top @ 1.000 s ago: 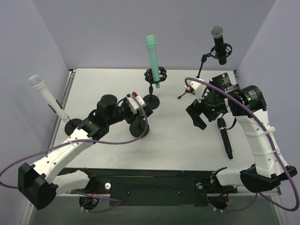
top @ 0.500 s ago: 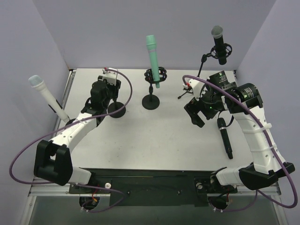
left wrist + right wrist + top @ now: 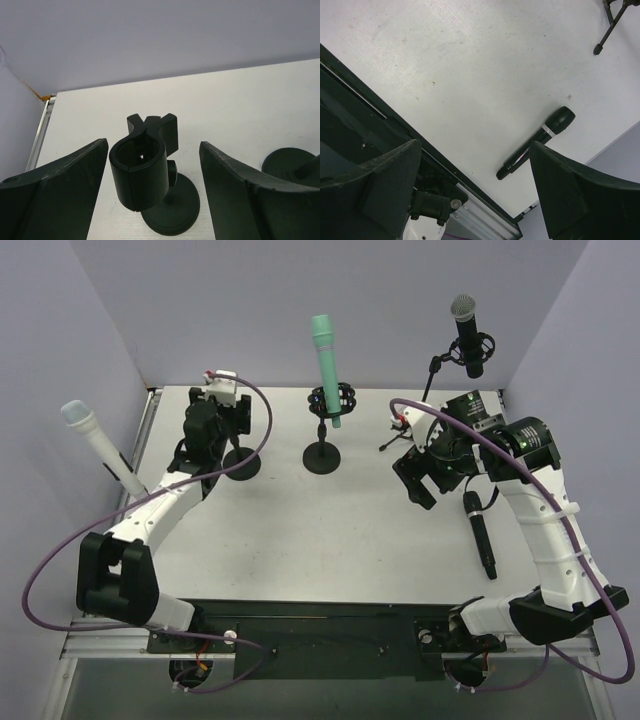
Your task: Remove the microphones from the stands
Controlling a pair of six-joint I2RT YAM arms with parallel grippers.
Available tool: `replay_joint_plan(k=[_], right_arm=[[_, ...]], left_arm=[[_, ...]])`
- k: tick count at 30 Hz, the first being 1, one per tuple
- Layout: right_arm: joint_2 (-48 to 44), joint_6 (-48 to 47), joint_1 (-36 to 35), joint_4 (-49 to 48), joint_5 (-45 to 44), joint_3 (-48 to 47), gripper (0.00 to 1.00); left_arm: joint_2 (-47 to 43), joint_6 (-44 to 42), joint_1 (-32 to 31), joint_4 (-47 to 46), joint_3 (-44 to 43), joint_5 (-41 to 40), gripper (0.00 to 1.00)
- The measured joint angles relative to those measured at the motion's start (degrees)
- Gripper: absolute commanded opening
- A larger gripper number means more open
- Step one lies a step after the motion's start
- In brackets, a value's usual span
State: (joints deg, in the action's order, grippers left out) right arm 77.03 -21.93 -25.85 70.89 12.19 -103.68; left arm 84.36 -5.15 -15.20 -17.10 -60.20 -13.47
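Observation:
A green microphone [image 3: 325,365] stands upright in a black stand [image 3: 322,455] at the back centre. A black microphone [image 3: 467,335] sits in a tripod stand at the back right. A white microphone [image 3: 95,445] leans in a stand at the far left. A second black microphone [image 3: 480,535] lies flat on the table; it also shows in the right wrist view [image 3: 535,143]. My left gripper [image 3: 228,435] is open, its fingers either side of an empty stand clip [image 3: 138,172], not touching it. My right gripper [image 3: 417,485] is open and empty above the table.
The empty stand's round base [image 3: 238,462] rests at the back left. In the left wrist view the green microphone stand's base [image 3: 290,165] lies to the right. A tripod leg [image 3: 610,25] reaches toward my right gripper. A black rail [image 3: 320,625] runs along the near edge.
My left arm has swung from the table's middle to the back left, and the empty stand has moved there with it. My right gripper has barely moved.

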Motion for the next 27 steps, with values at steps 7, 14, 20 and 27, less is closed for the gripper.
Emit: replay_joint_plan(k=[7, 14, 20, 27], right_arm=[[3.26, 1.77, 0.00, -0.37, 0.50, -4.33, 0.84], [9.94, 5.44, 0.00, -2.49, 2.91, -13.60, 0.83], [17.44, 11.56, 0.35, -9.51, 7.61, -26.21, 0.83], [20.48, 24.35, 0.90, -28.89, 11.41, -23.74, 0.81]], left_arm=[[-11.61, 1.27, -0.02, 1.99, 0.00, 5.27, 0.87], [-18.56, 3.41, -0.02, 4.96, -2.58, 18.97, 0.87], [-15.34, 10.12, -0.52, 7.15, -7.54, 36.44, 0.84], [-4.72, 14.10, -3.98, 7.23, -15.89, 46.82, 0.81]])
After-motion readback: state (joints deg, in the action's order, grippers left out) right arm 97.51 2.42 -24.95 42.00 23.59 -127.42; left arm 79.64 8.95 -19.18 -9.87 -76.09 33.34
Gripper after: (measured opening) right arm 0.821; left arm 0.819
